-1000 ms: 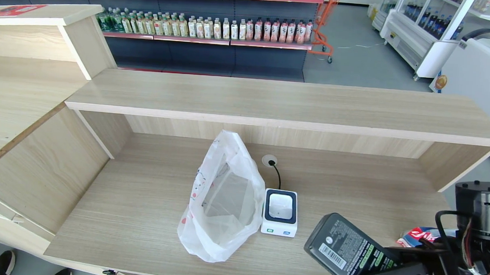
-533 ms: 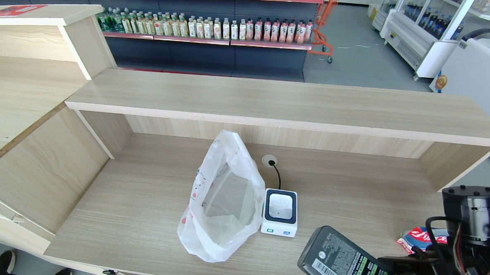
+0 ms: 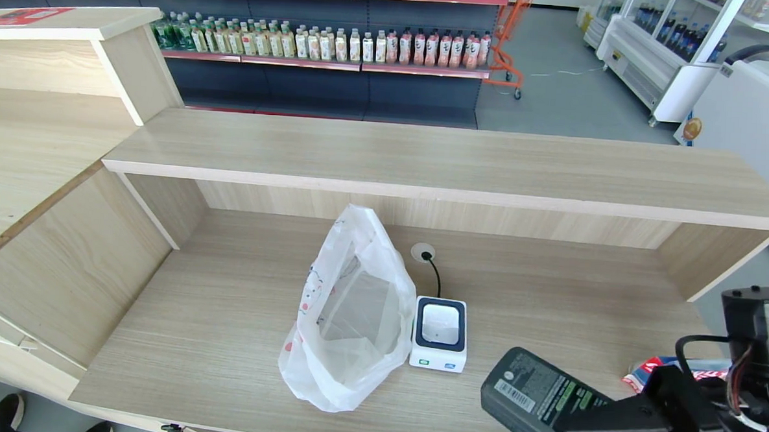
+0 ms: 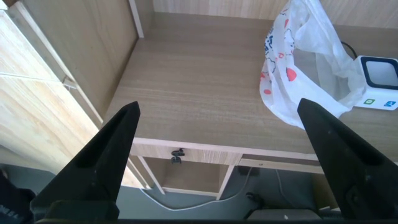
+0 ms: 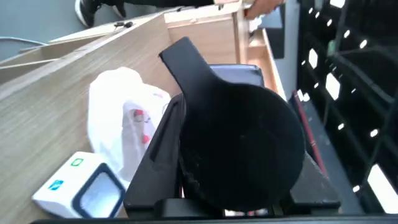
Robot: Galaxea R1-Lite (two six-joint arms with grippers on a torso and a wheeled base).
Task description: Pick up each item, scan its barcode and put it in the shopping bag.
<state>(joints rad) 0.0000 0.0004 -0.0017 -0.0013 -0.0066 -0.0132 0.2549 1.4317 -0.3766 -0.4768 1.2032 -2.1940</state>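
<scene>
Left wrist view places the left gripper [image 4: 219, 107] off the near edge of the counter [image 3: 223, 339], left of the bag, fingers spread wide and holding nothing; no hazard noted there. Next along, the shopping bag [image 3: 347, 318] stands slumped on the counter with its mouth open upward, its right side touching the scanner [image 3: 440, 332]. Judgement: the plastic is thin and unsupported, so an item brought in low or sideways could tip the bag or fold its mouth shut, and the drop would miss. The scanner's window faces up. To its right and nearer, the black pouch [image 3: 526, 384] is held above the counter's front edge, pinched at one end between the closed fingers of the right gripper [image 3: 583, 426]. Its barcode label faces upward, away from the scanner window; unless the pouch is turned over, the scan will likely fail. Gripped at one end only, it may swing or slip during that turn. A red packet [image 3: 660, 371] lies on the counter just behind the right gripper; a wide wrist swing could knock it off.
</scene>
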